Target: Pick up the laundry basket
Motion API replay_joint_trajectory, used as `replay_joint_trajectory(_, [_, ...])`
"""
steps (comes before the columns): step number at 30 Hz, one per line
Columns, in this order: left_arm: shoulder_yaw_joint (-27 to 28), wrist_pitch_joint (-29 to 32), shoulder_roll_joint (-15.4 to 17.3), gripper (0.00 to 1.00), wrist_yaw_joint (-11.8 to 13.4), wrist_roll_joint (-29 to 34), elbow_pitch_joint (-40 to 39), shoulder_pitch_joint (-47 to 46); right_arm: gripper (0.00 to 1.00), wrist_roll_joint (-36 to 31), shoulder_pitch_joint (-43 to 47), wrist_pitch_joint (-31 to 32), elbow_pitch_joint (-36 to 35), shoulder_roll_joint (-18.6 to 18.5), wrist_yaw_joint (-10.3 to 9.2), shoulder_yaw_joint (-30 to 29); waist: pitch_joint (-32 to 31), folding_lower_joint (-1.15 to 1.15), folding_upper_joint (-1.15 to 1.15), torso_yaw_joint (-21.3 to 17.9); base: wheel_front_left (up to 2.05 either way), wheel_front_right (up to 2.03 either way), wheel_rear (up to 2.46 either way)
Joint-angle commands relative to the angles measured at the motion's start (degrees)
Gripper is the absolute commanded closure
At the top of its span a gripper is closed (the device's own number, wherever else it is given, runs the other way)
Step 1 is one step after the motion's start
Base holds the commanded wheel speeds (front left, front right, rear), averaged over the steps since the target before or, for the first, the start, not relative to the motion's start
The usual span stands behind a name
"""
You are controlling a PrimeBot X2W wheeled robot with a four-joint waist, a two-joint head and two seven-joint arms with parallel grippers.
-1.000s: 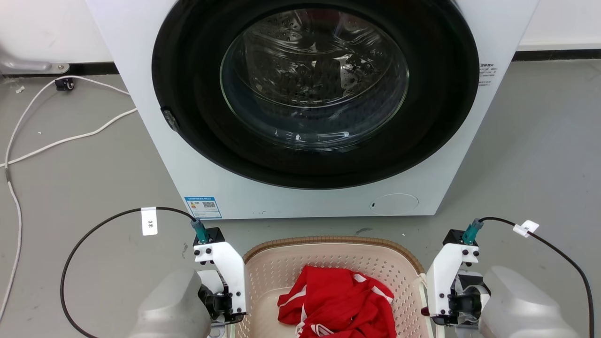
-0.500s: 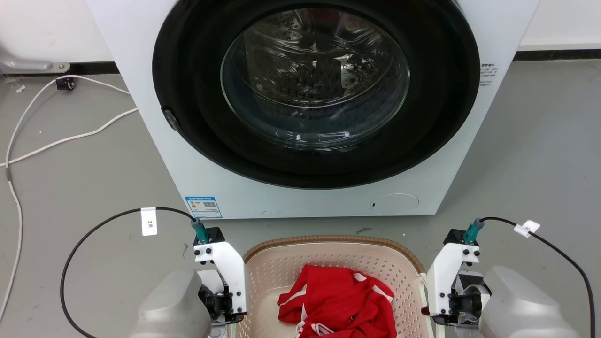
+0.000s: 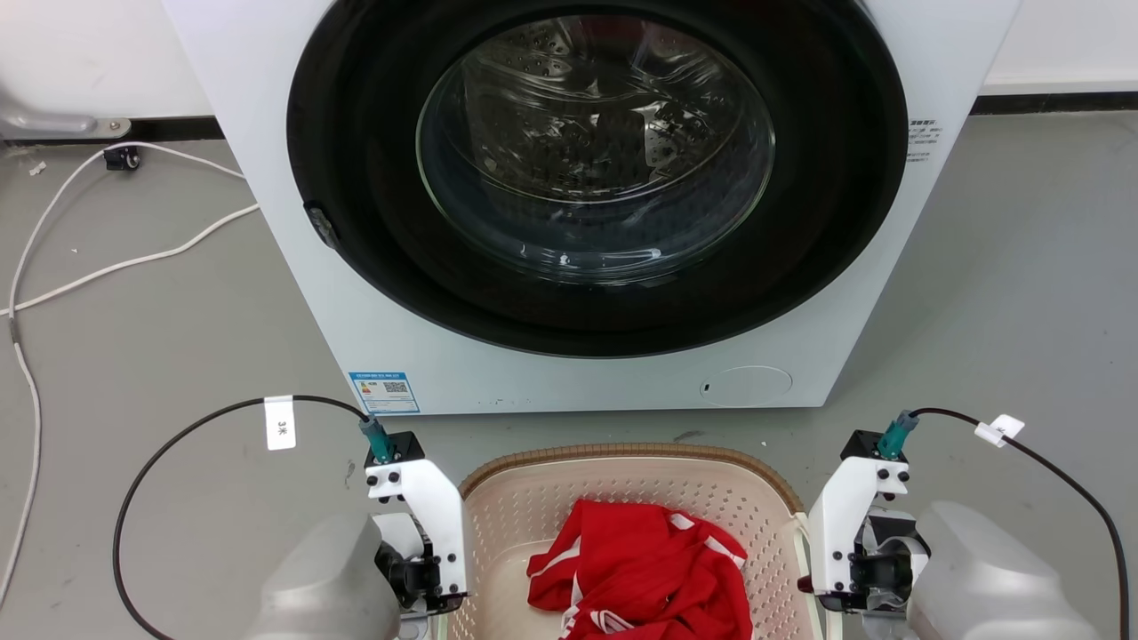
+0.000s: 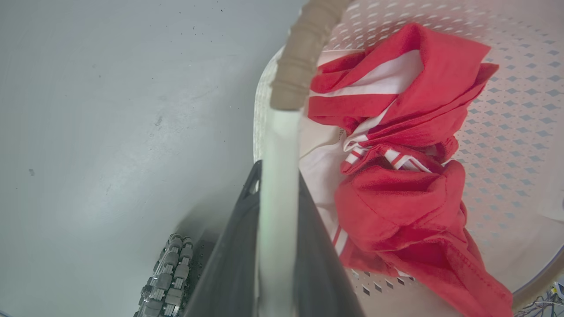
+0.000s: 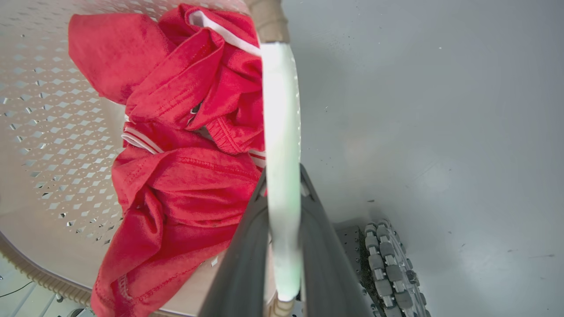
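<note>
Grey floor before the washing machine: the laundry basket, holding a red garment, is between both arms. Jaws of left gripper and right gripper clamp its white handles; nothing has visibly shifted this past second, so lifting looks barely begun.

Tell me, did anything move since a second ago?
Hardly. The laundry basket crept a hair up the head view, maybe starting to lift. The left gripper and right gripper stay shut on its white handles. The red clothes still lie inside, and the washing machine stayed put.
</note>
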Motion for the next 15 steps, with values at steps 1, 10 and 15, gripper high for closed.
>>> replay_joint_trajectory(1, [0.13, -0.37, -1.20, 1.00, -0.25, -0.62, -0.60, 0.58, 1.00, 0.50, -0.56, -0.11, -0.34, 1.70, 0.16, -0.14, -0.01, 0.00, 0.00, -0.03, 0.00, 0.00, 0.00])
replay_joint_trajectory(10, [-0.16, -0.87, -1.24, 1.00, -0.08, -0.96, -0.60, 0.75, 1.00, 0.43, -0.64, -1.01, -0.34, 1.57, 0.16, -0.26, 0.10, 0.00, 0.00, 0.03, 0.00, 0.00, 0.00])
replay_joint_trajectory(15, [-0.18, -1.40, -0.99, 1.00, -0.29, -1.21, -0.60, 0.66, 1.00, 0.53, -0.73, -1.06, -0.33, 1.53, 0.16, -0.37, 0.39, 0.00, 0.00, 0.05, 0.00, 0.00, 0.00])
